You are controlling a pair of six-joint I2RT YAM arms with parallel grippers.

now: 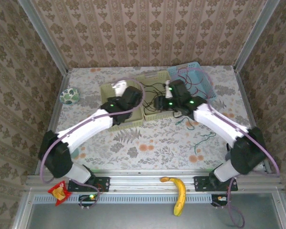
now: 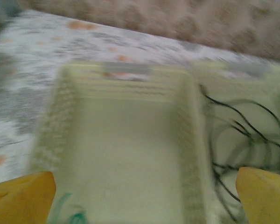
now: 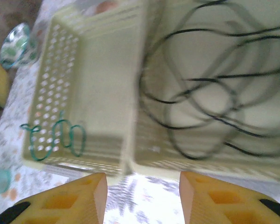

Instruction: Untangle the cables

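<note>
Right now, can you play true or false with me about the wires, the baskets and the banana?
1. The black cable lies inside a pale green basket. True.
2. The banana is inside the blue basket. False: it lies on the metal rail at the table's near edge, far from that basket.
3. The left gripper and the right gripper each hold a cable. False: both are open with nothing between their fingers.
4. A green cable is draped on the left wall of the other pale green basket. True.
</note>
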